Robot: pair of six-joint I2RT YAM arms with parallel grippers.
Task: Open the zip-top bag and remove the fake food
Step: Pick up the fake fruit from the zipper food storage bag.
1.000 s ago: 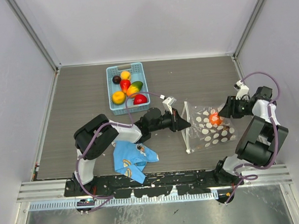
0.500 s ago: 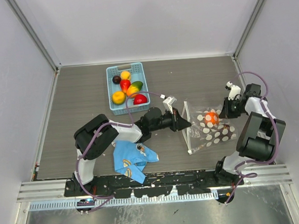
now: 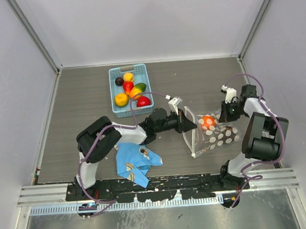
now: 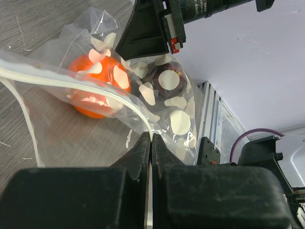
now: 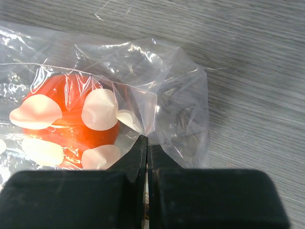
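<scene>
Bag pinched at both ends, one orange piece inside

Top view: one zip-top bag (image 3: pixel 222 137) lies on the table (image 3: pixel 79 98) between the two arms, with one orange piece (image 3: pixel 207 122) of fake food inside. The left gripper (image 3: pixel 188 121) pinches its zip edge and the right gripper (image 3: pixel 224 114) its far corner. Six more pieces sit in one blue basket (image 3: pixel 111 93). One blue cloth (image 3: pixel 135 162) lies by the left arm.

Left wrist: closed fingers (image 4: pixel 95 191) nip the white zip strip (image 4: pixel 71 82). Film covers the orange piece and a dark round shape (image 4: pixel 167 81).

Right wrist: fingers (image 5: pixel 71 200) press together on a fold of film.
</scene>
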